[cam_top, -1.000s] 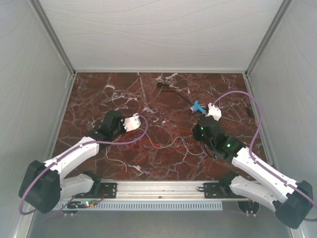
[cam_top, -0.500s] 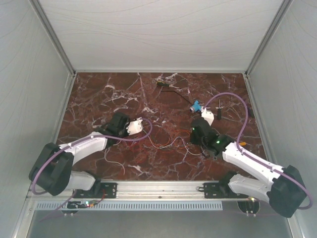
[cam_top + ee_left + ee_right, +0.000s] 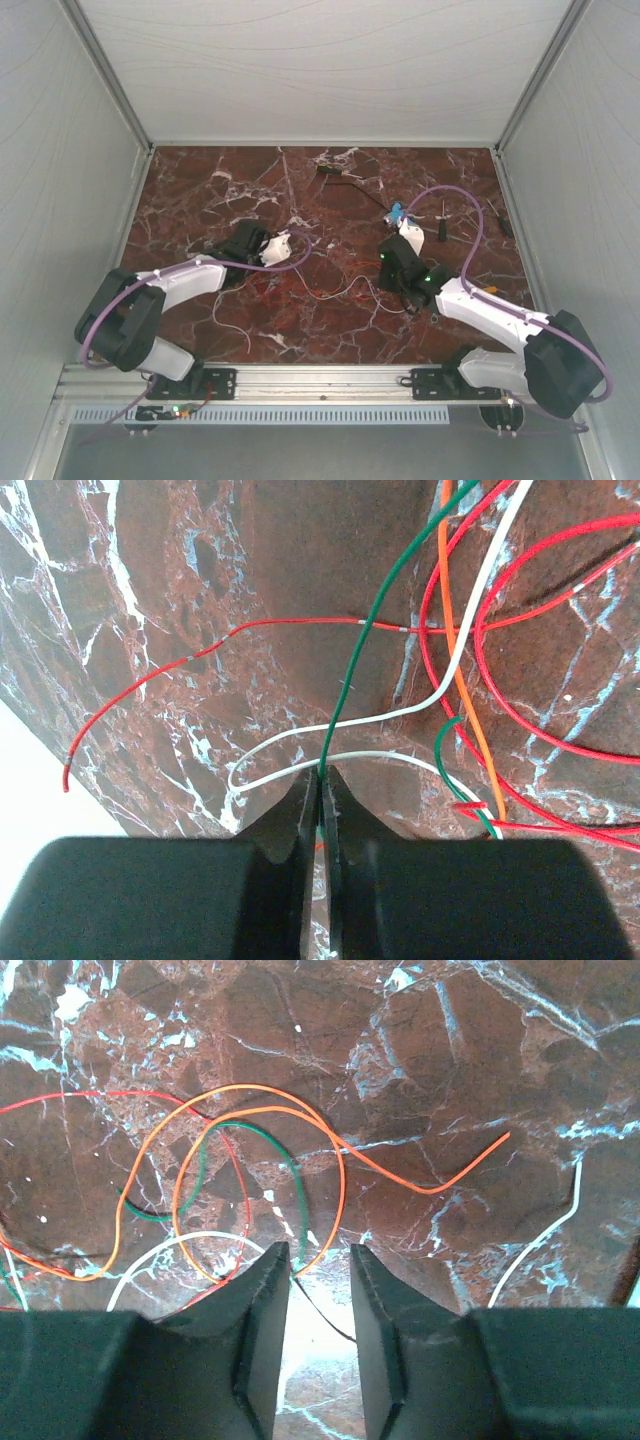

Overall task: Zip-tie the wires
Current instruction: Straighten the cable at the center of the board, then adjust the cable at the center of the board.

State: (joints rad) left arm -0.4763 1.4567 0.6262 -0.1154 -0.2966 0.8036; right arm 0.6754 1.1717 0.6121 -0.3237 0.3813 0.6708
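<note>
The wires point(image 3: 335, 285) lie in a loose tangle of red, white, orange and green strands on the marble between my arms. My left gripper point(image 3: 285, 243) is at the tangle's left edge. In the left wrist view it point(image 3: 322, 775) is shut on a green wire point(image 3: 345, 680), with red and white strands just ahead. My right gripper point(image 3: 390, 268) is at the tangle's right edge. In the right wrist view it point(image 3: 318, 1255) is open low over orange and green loops point(image 3: 340, 1170), and a thin black strand point(image 3: 330, 1315) runs between its jaws. I cannot make out the zip tie for certain.
A blue object point(image 3: 398, 213) lies just behind the right wrist. Two black-handled screwdrivers point(image 3: 441, 222) point(image 3: 500, 215) lie at the right. A small dark object point(image 3: 330, 171) sits near the back. Grey walls enclose the marble table point(image 3: 200, 200) on three sides.
Both arms have lowered. The left gripper moved down towards the wires. The right gripper moved down towards the tangle.
</note>
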